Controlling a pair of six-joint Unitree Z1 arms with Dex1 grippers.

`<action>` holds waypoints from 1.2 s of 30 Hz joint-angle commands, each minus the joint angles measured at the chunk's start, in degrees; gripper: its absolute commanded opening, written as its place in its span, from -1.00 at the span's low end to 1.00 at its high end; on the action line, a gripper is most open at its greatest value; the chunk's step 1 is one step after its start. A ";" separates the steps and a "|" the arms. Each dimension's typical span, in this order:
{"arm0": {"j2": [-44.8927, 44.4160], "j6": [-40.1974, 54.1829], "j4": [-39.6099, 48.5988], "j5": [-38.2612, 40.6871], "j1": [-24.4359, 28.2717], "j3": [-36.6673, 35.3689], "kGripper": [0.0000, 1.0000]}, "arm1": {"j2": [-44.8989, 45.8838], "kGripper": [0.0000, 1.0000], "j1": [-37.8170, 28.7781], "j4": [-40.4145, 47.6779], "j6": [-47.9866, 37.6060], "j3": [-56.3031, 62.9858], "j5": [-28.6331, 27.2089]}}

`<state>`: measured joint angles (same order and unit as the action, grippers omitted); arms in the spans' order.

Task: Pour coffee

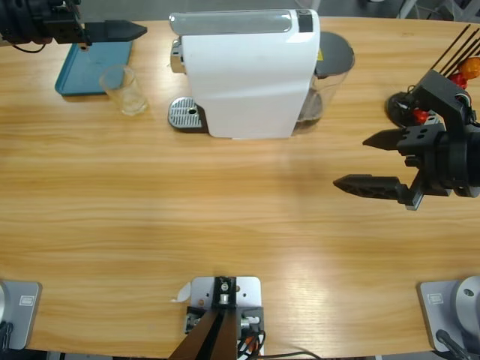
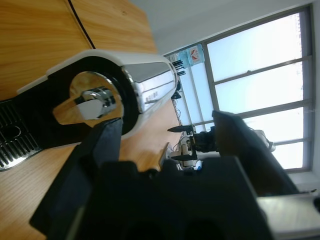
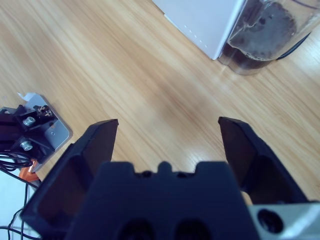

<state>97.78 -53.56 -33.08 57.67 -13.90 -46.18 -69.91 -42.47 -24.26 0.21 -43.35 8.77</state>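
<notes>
A white coffee machine stands at the back middle of the table, its metal drip tray facing left. A clear glass stands left of the drip tray, beside a teal tray; no dark liquid shows in it, and the coffee is out of view. My left gripper hovers open over the teal tray's far edge. In the left wrist view it points at the machine's chrome spout. My right gripper hangs open over bare table, right of the machine, with nothing between its fingers.
The machine's smoky water tank sits at its rear, nearest the right gripper. A black wire stand with orange and red capsules stands at the table's far right. Bare wood stretches across the middle and front.
</notes>
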 commanded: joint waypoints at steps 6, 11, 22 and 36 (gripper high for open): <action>6.67 -5.10 -6.75 0.21 -3.24 -1.55 0.54 | 0.39 0.78 -0.60 0.44 -0.69 1.87 -0.51; 7.20 -5.33 -6.82 0.25 -3.24 -1.90 0.54 | 0.30 0.78 -0.60 0.44 -0.70 1.87 -0.51; 9.75 -6.12 -9.50 0.25 -4.55 -1.64 0.54 | -0.10 0.78 -0.60 0.44 -0.74 1.78 -0.51; 7.21 -6.10 -9.81 0.42 -4.55 -0.76 0.14 | -0.31 0.78 -0.60 0.44 -0.74 1.69 -0.51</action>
<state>104.50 -58.87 -42.22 57.67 -18.12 -48.02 -69.91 -42.47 -24.26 0.14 -43.35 8.77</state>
